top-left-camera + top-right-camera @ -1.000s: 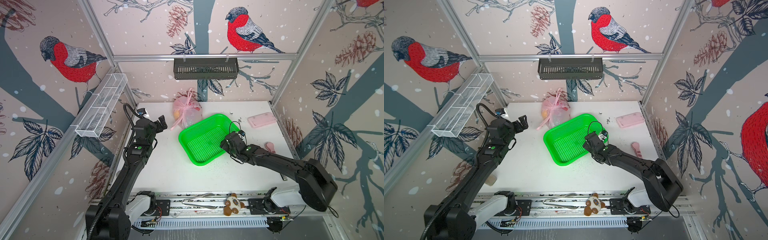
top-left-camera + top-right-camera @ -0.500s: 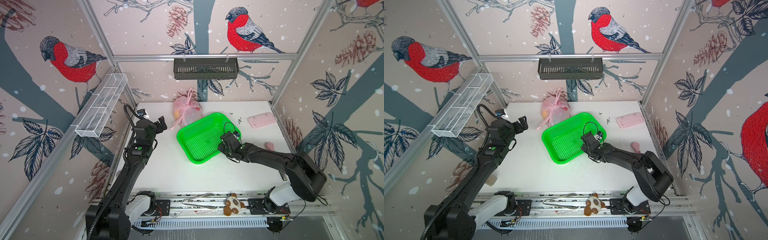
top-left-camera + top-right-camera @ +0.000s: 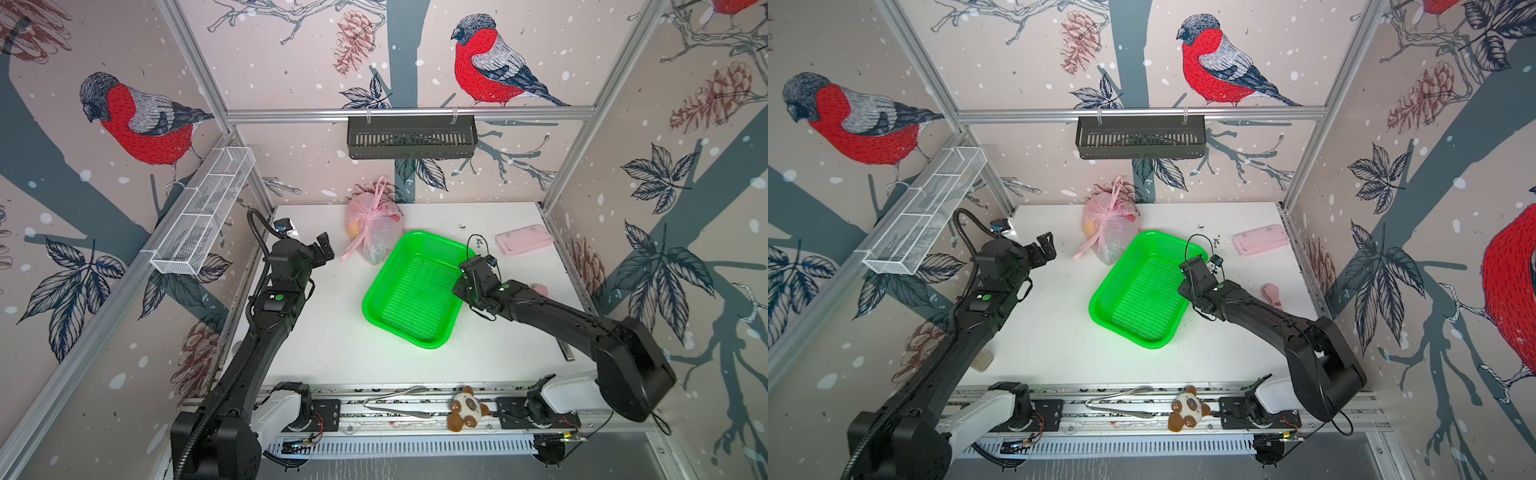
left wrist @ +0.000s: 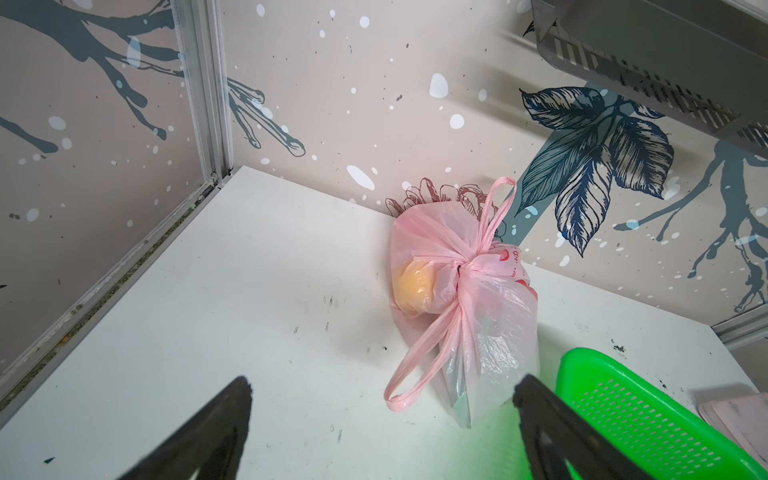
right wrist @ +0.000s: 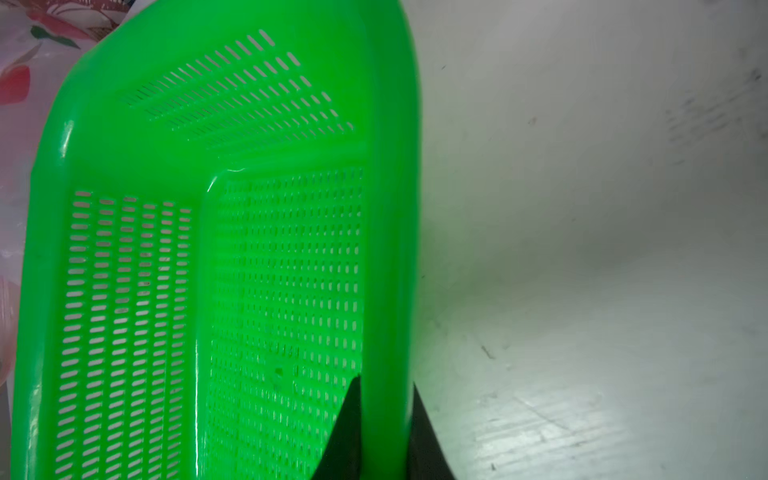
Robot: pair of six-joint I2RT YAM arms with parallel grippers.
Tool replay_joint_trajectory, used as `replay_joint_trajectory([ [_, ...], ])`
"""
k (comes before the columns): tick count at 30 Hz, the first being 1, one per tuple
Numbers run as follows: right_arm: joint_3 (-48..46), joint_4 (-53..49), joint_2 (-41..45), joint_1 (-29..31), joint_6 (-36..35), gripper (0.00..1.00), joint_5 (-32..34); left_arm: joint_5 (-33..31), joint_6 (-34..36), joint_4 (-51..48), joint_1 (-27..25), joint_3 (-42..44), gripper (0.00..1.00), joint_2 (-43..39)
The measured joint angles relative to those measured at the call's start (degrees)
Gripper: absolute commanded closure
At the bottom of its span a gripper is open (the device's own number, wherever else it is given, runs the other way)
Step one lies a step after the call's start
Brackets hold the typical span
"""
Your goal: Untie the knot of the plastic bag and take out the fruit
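I saw the plastic bag (image 3: 376,235) lying on its side just past the far corner of the green basket (image 3: 415,291); I could not tell whether it touched the rim. It was thin, translucent pink and bulging. The knot (image 4: 469,264) was still tied tight on its upper face. One handle loop stood up from the knot and another trailed onto the table on the side away from the basket. Of the fruit, one round orange piece (image 4: 413,289) showed through the plastic beside the knot; the rest was only a reddish blur.
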State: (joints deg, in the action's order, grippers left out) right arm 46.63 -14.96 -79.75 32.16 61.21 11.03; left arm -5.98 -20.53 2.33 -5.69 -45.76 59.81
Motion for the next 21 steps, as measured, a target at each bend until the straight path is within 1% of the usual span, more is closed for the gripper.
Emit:
replay_joint_trajectory([
  [5, 2.4, -3.4, 0.1, -8.4, -9.0, 0.96, -1.8, 0.5, 0.0, 0.0, -0.3, 0.0, 0.02, 0.0],
  [13, 8.7, -8.4, -5.4, -19.0, -29.3, 0.98, -6.4, 1.5, 0.0, 0.0, -1.7, 0.0, 0.02, 0.3],
  [16, 11.1, -9.4, -8.0, -20.7, -36.2, 0.98, -7.3, 1.5, -0.1, -0.2, -2.1, 0.0, 0.02, 0.3],
  [21, 13.1, -9.9, -11.3, -20.9, -45.2, 0.98, -8.0, 1.6, -0.4, -0.9, -2.4, -0.3, 0.02, 0.3],
])
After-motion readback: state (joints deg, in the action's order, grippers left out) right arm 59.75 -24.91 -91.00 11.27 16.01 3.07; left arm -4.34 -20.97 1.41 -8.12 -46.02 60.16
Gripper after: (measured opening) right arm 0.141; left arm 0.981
